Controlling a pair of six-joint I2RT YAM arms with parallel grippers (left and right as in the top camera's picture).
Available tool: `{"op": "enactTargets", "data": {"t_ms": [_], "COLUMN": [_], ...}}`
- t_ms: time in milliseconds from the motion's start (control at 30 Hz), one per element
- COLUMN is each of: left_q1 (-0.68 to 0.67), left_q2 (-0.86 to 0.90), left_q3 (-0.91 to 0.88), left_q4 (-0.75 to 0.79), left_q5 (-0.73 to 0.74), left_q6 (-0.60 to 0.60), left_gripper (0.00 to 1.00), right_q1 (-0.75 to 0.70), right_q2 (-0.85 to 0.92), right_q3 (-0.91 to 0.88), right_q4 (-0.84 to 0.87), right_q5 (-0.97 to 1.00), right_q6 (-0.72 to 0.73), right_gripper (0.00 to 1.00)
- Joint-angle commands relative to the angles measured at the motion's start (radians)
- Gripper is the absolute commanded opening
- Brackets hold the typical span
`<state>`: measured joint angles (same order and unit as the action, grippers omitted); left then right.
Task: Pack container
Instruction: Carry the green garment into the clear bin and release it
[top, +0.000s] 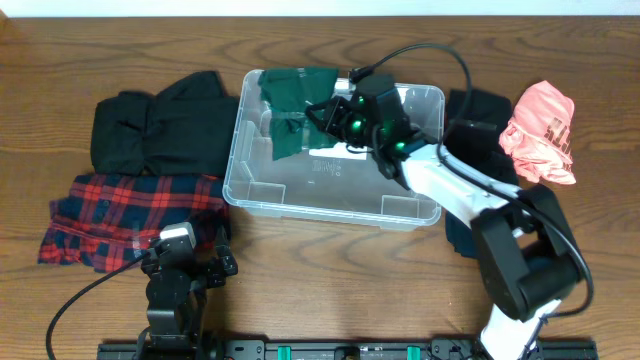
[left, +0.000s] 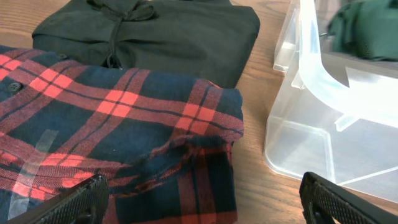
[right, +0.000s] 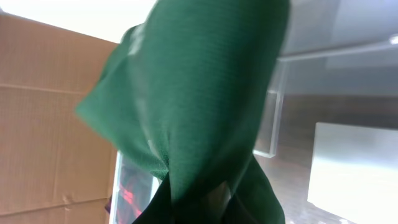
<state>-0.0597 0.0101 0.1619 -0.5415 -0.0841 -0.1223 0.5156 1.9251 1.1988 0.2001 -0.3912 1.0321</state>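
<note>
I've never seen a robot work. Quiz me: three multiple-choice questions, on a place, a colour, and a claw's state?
1. Where is the plaid shirt? A inside the container; B on the table, left of the container; C in a gripper.
2. What colour cloth does the right gripper hold? A pink; B white; C green.
3. The left gripper is: A open; B shut on cloth; C out of view.
Answers: B, it lies beside the container; C, the green garment hangs from it; A, its fingers stand wide apart.
</note>
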Motion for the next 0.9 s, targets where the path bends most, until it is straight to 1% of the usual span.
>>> {"op": "enactTargets", "data": {"t_ms": [0, 133, 200, 267, 333, 367, 433, 467, 533, 600, 633, 667, 767, 833, 867], "left_q1": [0.005, 0.005, 0.005, 0.005, 0.005, 0.005, 0.005, 0.005, 0.005, 0.005, 0.005, 0.005, 0.005, 0.005, 0.005], "left_q2": [-0.007, -0.007, -0.007, -0.007, -0.007, -0.007, -0.007, -0.007, -0.007, -0.007, -0.007, -0.007, -0.007, -0.007, -0.007], "left_q3": [-0.015, -0.015, -0.015, -0.015, -0.015, -0.015, -0.015, -0.015, -0.015, -0.015, -0.015, -0.015, -0.015, -0.015, -0.015], "left_q4": [0.002, 0.002, 0.002, 0.002, 0.002, 0.002, 0.002, 0.002, 0.002, 0.002, 0.002, 0.002, 0.002, 0.002, 0.002], "left_q5": [-0.002, -0.002, -0.002, -0.002, -0.002, -0.002, -0.002, -0.002, -0.002, -0.002, -0.002, -0.002, -0.002, -0.002, -0.002], "left_q6": [0.013, 0.013, 0.013, 0.013, 0.013, 0.013, 0.013, 0.013, 0.013, 0.014, 0.013, 0.013, 0.013, 0.013, 0.013], "left_gripper": [0.98, 0.98, 0.98, 0.98, 0.98, 0.98, 0.98, 0.98, 0.98, 0.98, 0.98, 0.98, 0.98, 0.98, 0.98], "right_q1": [0.031, 0.050, 0.063, 0.071, 0.073, 0.073, 0.073, 0.069, 0.061, 0.047, 0.037, 0.024, -0.012, -0.042, -0.062], "right_q2": [0.044, 0.089, 0.089, 0.089, 0.089, 0.089, 0.089, 0.089, 0.076, 0.044, 0.018, -0.018, -0.128, -0.229, -0.285], "right_q3": [0.035, 0.035, 0.035, 0.035, 0.035, 0.035, 0.035, 0.035, 0.035, 0.035, 0.035, 0.035, 0.035, 0.035, 0.035], "right_q4": [0.011, 0.025, 0.024, 0.024, 0.009, -0.010, -0.021, -0.021, -0.021, -0.038, -0.061, -0.090, -0.200, -0.324, -0.399], "right_q5": [-0.006, -0.023, -0.025, -0.024, -0.023, -0.013, -0.005, -0.006, -0.006, 0.000, 0.008, 0.017, 0.045, 0.100, 0.141], "right_q6": [0.143, 0.197, 0.197, 0.198, 0.198, 0.196, 0.166, 0.136, 0.061, -0.036, -0.098, -0.162, -0.309, -0.403, -0.448], "right_gripper": [0.02, 0.02, 0.02, 0.10, 0.11, 0.15, 0.28, 0.35, 0.42, 0.55, 0.59, 0.62, 0.66, 0.72, 0.73]}}
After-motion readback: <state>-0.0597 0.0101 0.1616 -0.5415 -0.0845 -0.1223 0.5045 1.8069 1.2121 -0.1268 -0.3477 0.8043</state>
